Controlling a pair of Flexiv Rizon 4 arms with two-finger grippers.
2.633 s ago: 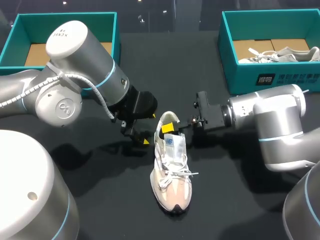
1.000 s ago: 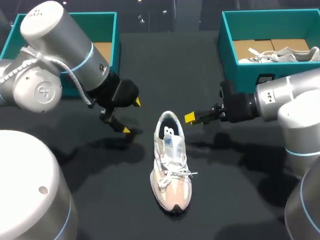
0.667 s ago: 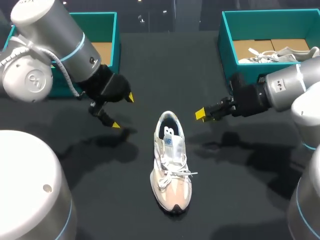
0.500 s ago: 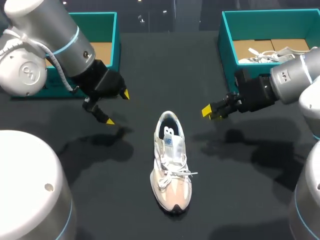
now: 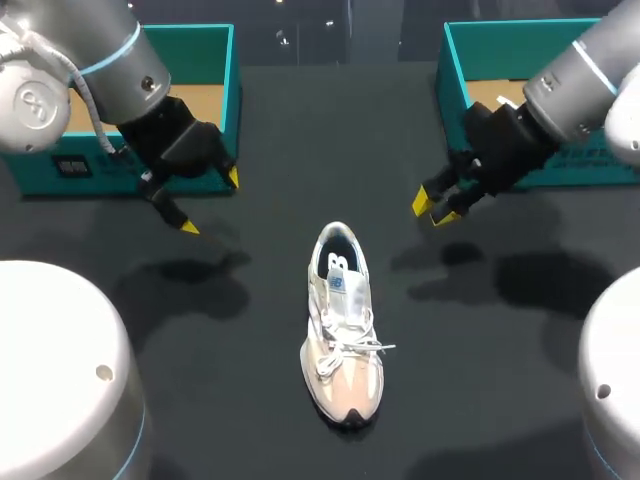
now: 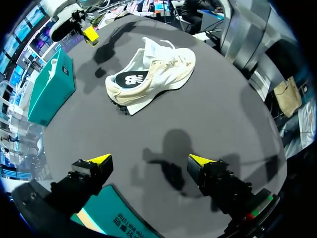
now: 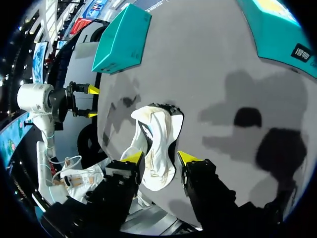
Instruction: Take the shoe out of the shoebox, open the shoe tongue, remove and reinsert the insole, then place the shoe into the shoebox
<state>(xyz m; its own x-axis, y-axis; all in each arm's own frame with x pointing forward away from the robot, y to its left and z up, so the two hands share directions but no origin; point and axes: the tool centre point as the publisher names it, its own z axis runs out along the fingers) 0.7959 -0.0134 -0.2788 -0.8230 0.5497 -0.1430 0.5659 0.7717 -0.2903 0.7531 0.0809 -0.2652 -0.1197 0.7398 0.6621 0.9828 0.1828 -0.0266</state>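
Both arms have withdrawn from the shoe (image 5: 342, 325); left gripper (image 5: 210, 203) stands spread and empty; right gripper (image 5: 434, 208) likewise; shoe lies on the table (image 5: 330, 130), well apart from the left shoebox (image 5: 228, 70); insole work probably done; boxing remains

Silver-grey and pale-blue-ringed, our left arm (image 5: 95, 50) carries a ribbed cable (image 5: 80, 90); our left gripper (image 5: 210, 203) and right gripper (image 5: 434, 209) are black, yellow-tipped.

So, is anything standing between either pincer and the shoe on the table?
Nothing visible does. The shoe lies by itself in the middle of the table. Only bare tabletop and shadows separate it from the left pincer and the right pincer, both open and empty.
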